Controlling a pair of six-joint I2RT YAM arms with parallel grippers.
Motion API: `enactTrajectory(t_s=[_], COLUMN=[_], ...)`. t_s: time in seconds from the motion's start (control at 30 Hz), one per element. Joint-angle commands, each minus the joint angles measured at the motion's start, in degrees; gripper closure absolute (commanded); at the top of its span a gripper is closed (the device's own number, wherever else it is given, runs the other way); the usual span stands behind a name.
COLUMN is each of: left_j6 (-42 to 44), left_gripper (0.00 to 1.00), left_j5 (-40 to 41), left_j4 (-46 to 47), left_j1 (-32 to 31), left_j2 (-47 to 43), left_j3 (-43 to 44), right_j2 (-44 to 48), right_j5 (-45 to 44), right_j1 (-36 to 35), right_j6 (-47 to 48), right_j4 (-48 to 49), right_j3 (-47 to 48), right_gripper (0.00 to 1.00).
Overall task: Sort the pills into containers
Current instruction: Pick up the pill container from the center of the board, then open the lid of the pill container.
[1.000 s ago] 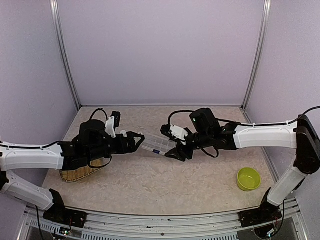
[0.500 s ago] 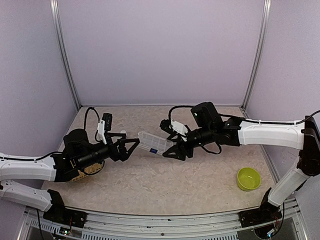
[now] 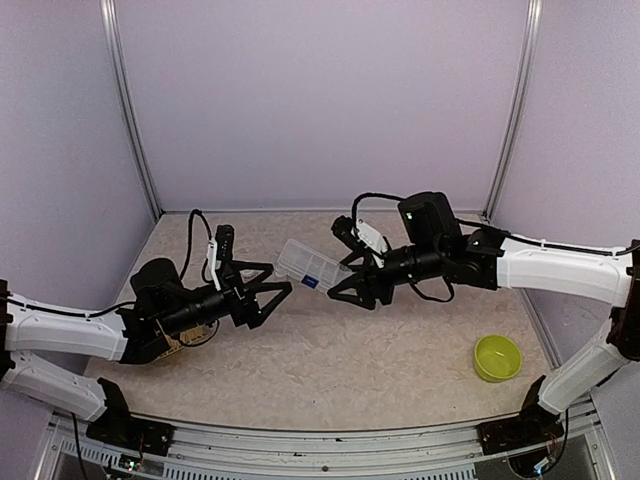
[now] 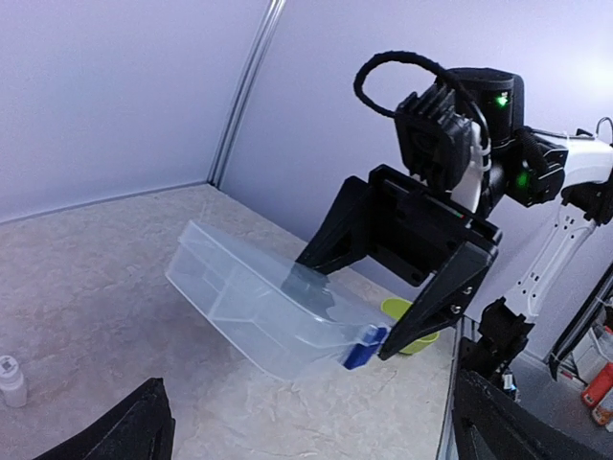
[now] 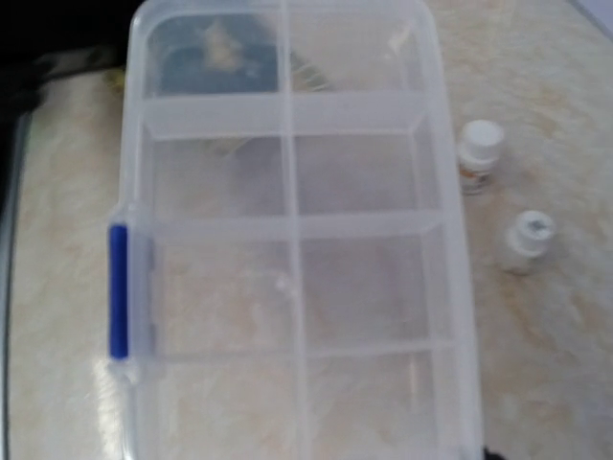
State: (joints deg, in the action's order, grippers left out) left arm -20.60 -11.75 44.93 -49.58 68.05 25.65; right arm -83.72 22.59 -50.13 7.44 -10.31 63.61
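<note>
The clear compartment box [image 3: 312, 268] with a blue latch [image 4: 362, 350] is tilted in the air above the table. My right gripper [image 3: 342, 286] is shut on its right end. In the left wrist view its black jaws clamp the box [image 4: 259, 307]. In the right wrist view the box [image 5: 292, 249] fills the frame, its compartments look empty, and the latch [image 5: 118, 287] sits on its left edge. My left gripper [image 3: 278, 280] is open and empty, just left of the box and apart from it. No pills show in any view.
A lime-green bowl [image 3: 497, 357] stands at the front right and also shows in the left wrist view [image 4: 407, 321]. A woven tray [image 3: 170, 345] lies under my left arm. Two small white bottles [image 5: 479, 153] [image 5: 527, 240] stand on the table beyond the box.
My right gripper has lifted the box higher. My left gripper has risen and turned near the box's left end and stayed open.
</note>
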Motion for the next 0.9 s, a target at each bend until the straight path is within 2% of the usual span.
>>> enactTrajectory(t_s=[0.0,0.13,0.23,0.43,0.87], left_j6=[-6.1,-9.4,-12.1,-15.4,-20.4], left_gripper=[0.01,0.01,0.01,0.02,0.20], left_j5=[-6.5,-9.0,-9.6,-6.8,-11.1], left_j4=[9.7,8.6,11.2,12.4,16.5], left_j1=[-0.7,-1.1,-1.1,-1.1,-1.1], left_j2=[3.9,8.8,11.6,14.7,20.0], left_j3=[1.3,6.6,8.2,10.3,13.2], right_j2=[2.2,3.7,3.9,4.3,5.6], right_j5=[-5.6,-7.7,-9.2,-10.6,-12.5], right_j1=[-0.4,-0.3,-0.4,-0.5,-0.6], right_j6=[-3.9,-5.0,-5.4,-6.8,-10.8], right_j4=[4.9,8.2,8.7,10.4,15.4], right_j3=[-1.6,-3.4,-3.8,-5.4,-8.7], right_gripper=[0.41,0.41,0.41,0.41,0.40])
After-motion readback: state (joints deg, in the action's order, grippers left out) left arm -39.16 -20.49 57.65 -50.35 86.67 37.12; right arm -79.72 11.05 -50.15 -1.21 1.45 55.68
